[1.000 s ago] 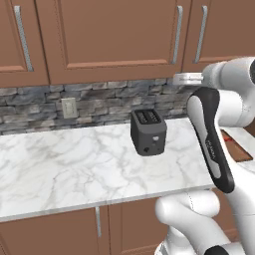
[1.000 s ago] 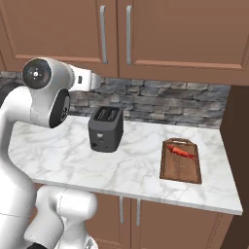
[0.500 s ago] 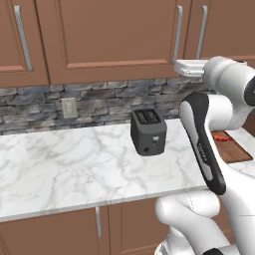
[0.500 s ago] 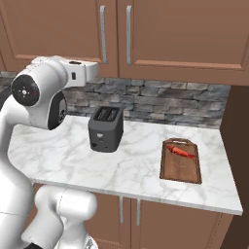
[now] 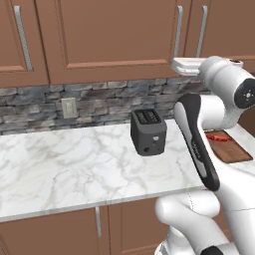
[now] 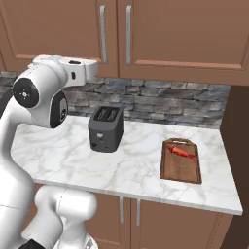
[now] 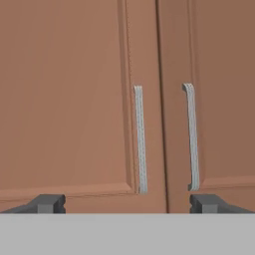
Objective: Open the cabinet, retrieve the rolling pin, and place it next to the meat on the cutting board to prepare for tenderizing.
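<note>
The cabinet (image 5: 109,35) is the wide brown door above the toaster, shut, with its long silver handle (image 5: 178,30) at its right edge. In the hand view this handle (image 7: 140,139) stands straight ahead on the cabinet (image 7: 64,99). My gripper (image 7: 128,204) is open, its fingertips (image 7: 47,203) wide apart and nothing between them. The gripper (image 5: 174,64) hovers level with the door's lower edge, short of it, and the gripper (image 6: 96,68) sits just below the handle (image 6: 102,34). The red meat (image 6: 182,151) lies on the cutting board (image 6: 181,170) at the counter's right. The rolling pin is out of view.
A dark grey toaster (image 5: 148,132) stands on the marble counter (image 5: 74,164) below my hand. A neighbouring door with its own long handle (image 7: 191,139) is just right of the cabinet. A wall outlet (image 5: 68,107) sits in the stone backsplash. A brown side panel (image 6: 238,146) bounds the counter's right end.
My hand has risen a little from backsplash height to the cabinet's lower edge, and the arm's elbow has shifted. The doors, toaster and board have not moved.
</note>
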